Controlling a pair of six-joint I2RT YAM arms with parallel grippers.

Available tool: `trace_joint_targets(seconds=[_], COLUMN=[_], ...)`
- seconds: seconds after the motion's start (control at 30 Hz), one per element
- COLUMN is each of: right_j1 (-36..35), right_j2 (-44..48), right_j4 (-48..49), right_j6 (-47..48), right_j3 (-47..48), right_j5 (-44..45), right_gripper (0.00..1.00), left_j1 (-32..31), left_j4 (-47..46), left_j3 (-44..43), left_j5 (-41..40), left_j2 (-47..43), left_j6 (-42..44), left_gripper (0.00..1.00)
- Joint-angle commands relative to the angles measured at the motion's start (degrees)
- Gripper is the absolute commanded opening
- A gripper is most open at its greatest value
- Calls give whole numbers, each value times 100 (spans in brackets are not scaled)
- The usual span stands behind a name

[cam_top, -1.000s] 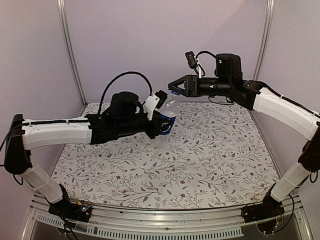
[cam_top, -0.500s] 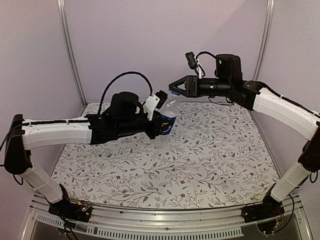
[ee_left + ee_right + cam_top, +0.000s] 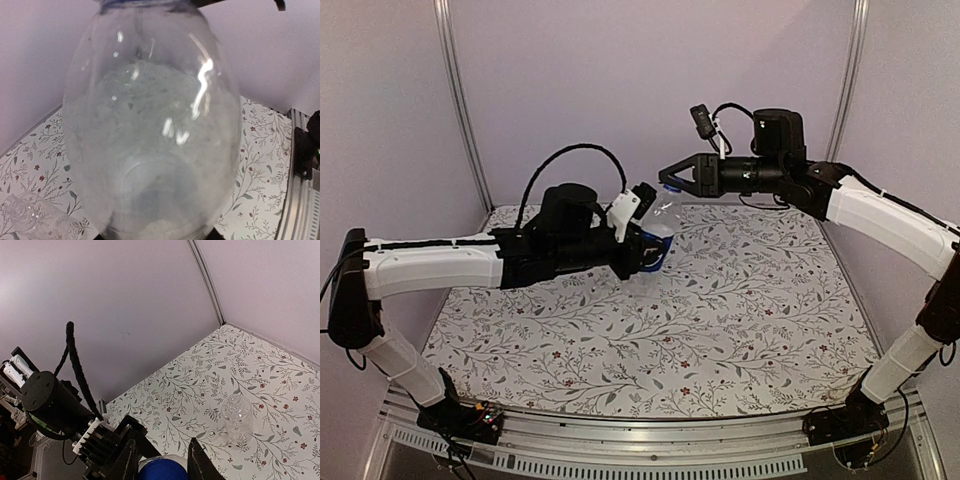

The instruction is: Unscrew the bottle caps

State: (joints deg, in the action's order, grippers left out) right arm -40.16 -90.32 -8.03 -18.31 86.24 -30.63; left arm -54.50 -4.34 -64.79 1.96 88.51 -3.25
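Observation:
My left gripper [image 3: 645,250] is shut on the Pepsi bottle [image 3: 660,222] and holds it in the air, tilted, by its blue label band. The clear body fills the left wrist view [image 3: 150,125]. My right gripper [image 3: 669,181] comes in from the right at the bottle's top. In the right wrist view its jaws [image 3: 161,450] flank the bright blue cap [image 3: 162,471] closely on both sides. The plain bottle [image 3: 237,419] stands on the table with an open neck. A small clear cap [image 3: 212,434] lies beside it. The plain bottle also shows in the left wrist view [image 3: 27,220].
The table [image 3: 740,320] has a floral cloth. Lilac walls close in behind and on both sides, with metal posts [image 3: 460,110] in the back corners. A metal rail [image 3: 640,450] runs along the near edge between the arm bases.
The right gripper has closed further on the cap. The bottle's top has tipped a little lower in the left gripper. Both arms otherwise hold still.

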Motion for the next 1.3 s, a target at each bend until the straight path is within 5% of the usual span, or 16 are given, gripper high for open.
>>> trace_joint_targets(seconds=[0.0, 0.2, 0.5, 0.6, 1.07, 1.27], right_j1=[-7, 111, 401, 413, 421, 422], right_j2=[-28, -60, -299, -319, 41, 283], right_j4=[116, -249, -309, -318, -315, -305], right_j6=[819, 2181, 2419, 2394, 1761, 1218], right_j3=[60, 150, 278, 312, 285, 274], right_j5=[-1633, -3128, -4430, -4333, -2915, -1453], right_gripper=[0, 2, 9, 16, 90, 97], left_j1=[5, 360, 730, 806, 831, 805], left_j4=[-13, -6, -260, -237, 111, 82], left_j3=[-34, 66, 185, 195, 151, 160], left_j5=[1357, 3990, 5582, 5507, 3952, 2771], left_j2=[-209, -311, -364, -385, -317, -325], left_j6=[250, 157, -217, -238, -107, -289], left_gripper=[26, 28, 28, 28, 28, 29])
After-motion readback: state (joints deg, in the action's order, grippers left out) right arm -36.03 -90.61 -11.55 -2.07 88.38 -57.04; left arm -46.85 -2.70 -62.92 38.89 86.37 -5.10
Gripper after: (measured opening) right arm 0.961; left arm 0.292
